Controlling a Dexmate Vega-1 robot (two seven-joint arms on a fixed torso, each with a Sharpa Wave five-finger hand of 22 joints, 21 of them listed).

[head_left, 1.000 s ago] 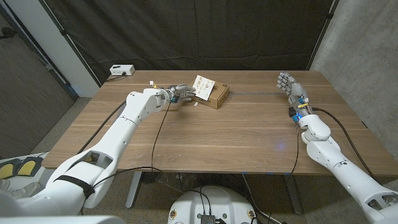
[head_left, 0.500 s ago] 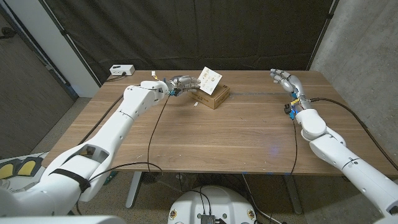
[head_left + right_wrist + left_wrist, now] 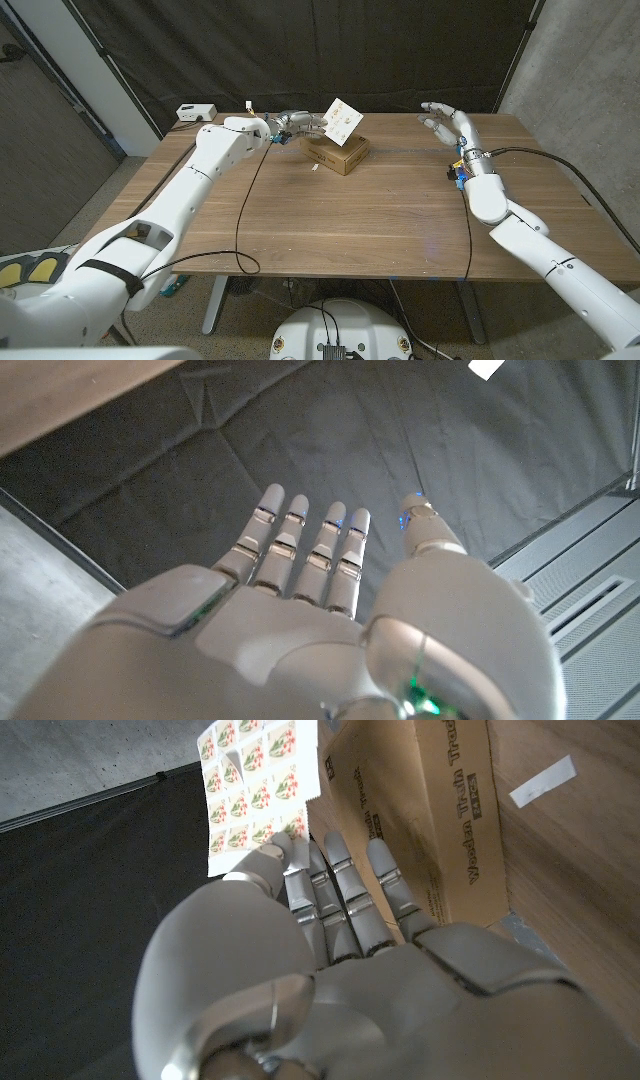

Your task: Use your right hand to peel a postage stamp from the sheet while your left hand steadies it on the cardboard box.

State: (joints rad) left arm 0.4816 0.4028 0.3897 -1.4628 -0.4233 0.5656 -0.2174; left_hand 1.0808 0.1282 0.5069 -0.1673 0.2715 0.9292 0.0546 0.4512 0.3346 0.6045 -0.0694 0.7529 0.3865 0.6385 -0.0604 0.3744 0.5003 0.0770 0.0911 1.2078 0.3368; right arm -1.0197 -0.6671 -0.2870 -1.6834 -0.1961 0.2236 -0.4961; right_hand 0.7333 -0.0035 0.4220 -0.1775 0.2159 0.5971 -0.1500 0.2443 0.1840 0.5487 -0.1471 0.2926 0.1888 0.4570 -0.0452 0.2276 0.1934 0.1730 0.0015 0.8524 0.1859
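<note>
One high head view, two close wrist views.
The head camera looks down over the surface (image 3: 350, 215); the left wrist camera sits close behind its fingers (image 3: 340, 885), sharing the stamp sheet (image 3: 341, 120) and cardboard box (image 3: 338, 152).

The place looked like a robotics lab or test bay. A wooden table (image 3: 330, 215) stood before a black curtain (image 3: 300, 50) hung as a backdrop, beside a bare concrete wall (image 3: 580, 60). Cables (image 3: 245, 215) trailed across the tabletop, and a white power strip (image 3: 195, 113) sat at its far corner.

White stamp sheet (image 3: 255, 790) with red-green flowers, brown cardboard box (image 3: 338, 153), black curtain (image 3: 300, 50)
</note>
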